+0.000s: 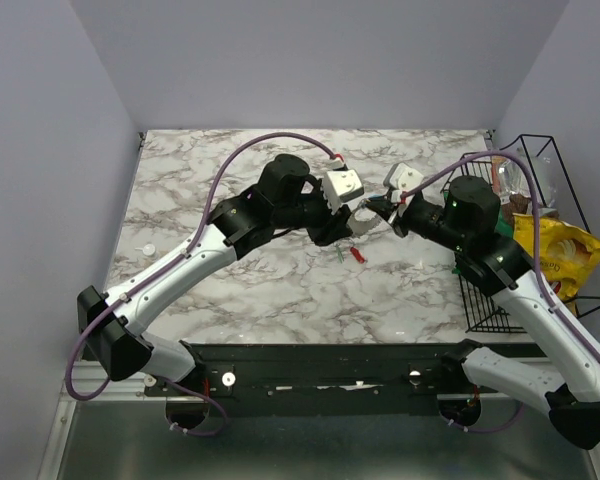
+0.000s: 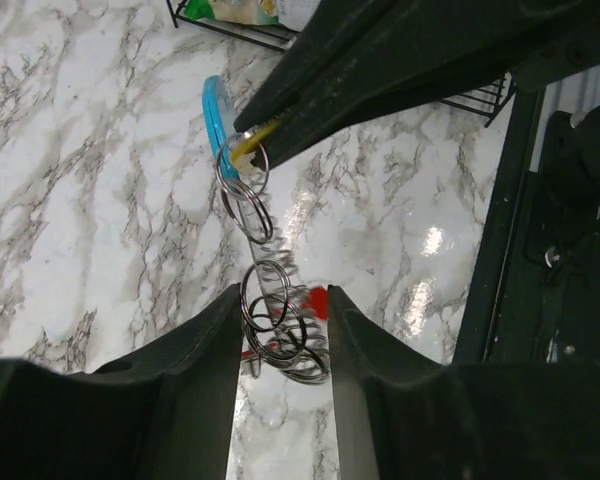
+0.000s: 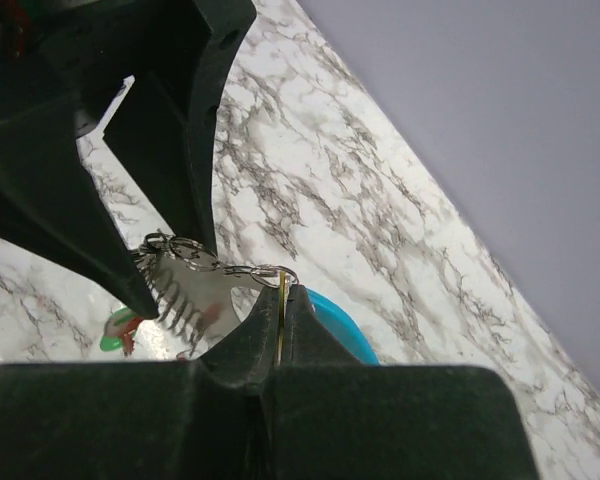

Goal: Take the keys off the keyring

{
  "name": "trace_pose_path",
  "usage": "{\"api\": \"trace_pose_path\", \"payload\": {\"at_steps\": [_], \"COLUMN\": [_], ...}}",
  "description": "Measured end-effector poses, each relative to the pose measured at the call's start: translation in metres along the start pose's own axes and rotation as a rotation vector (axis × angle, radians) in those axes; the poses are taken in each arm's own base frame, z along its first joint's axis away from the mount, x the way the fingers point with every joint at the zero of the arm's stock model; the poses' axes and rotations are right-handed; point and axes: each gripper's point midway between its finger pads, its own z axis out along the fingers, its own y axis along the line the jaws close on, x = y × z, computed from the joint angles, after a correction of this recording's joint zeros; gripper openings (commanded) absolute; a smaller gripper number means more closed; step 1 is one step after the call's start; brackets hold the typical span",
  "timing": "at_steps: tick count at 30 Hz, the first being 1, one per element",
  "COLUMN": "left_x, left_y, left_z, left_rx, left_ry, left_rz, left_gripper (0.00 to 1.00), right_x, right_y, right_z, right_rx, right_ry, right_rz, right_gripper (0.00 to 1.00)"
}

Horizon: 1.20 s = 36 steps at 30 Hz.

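The keyring [image 2: 216,112] hangs in the air between both arms: a bright blue part, a chain of small steel rings [image 2: 244,190] and a wire coil [image 2: 280,320]. My right gripper [image 3: 282,287] is shut on a thin yellow key [image 3: 281,300] at the blue end [image 3: 336,318]; it also shows in the left wrist view [image 2: 244,136] and from above [image 1: 378,208]. My left gripper [image 2: 283,297] is open, and the lower rings and coil hang between its fingers. A red key [image 1: 358,255] and a green key [image 1: 338,255] hang from the keyring.
A black wire basket [image 1: 480,300] stands at the table's right edge with a yellow snack bag [image 1: 560,250] in it. A small white object [image 1: 148,248] lies near the left edge. Walls close in the back and both sides.
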Motion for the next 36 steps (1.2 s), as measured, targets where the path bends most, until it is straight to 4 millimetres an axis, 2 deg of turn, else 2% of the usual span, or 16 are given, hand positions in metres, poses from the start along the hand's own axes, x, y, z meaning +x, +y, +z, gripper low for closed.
{"api": "trace_pose_path", "payload": {"at_steps": [6,11,15,27,36], "left_x": [-0.019,-0.041,-0.051,-0.042,-0.036], "left_y": [-0.005,-0.011,-0.018,-0.036,-0.034], "left_z": [-0.013,-0.022,-0.025,-0.026,-0.025], "left_rx": [0.009,0.035,0.072,0.172,0.172], "left_ry": [-0.022,-0.064,-0.089,-0.068,-0.056], "left_rz": [0.053,0.095,0.122,0.145,0.184], "left_gripper": [0.56,0.54,0.53,0.48,0.48], "right_x": [0.002,0.011,0.016,0.028,0.014], "right_y": [0.008,0.016,0.021,0.022,0.020], "right_z": [-0.007,-0.006,-0.002,0.002,-0.002], "right_rx": [-0.037,-0.074,-0.098,-0.115,-0.138], "right_ry": [0.015,0.046,0.060,0.101,0.077], "right_rz": [-0.004,0.022,0.046,0.124,0.162], "right_gripper": [0.01,0.01,0.01,0.01,0.01]}}
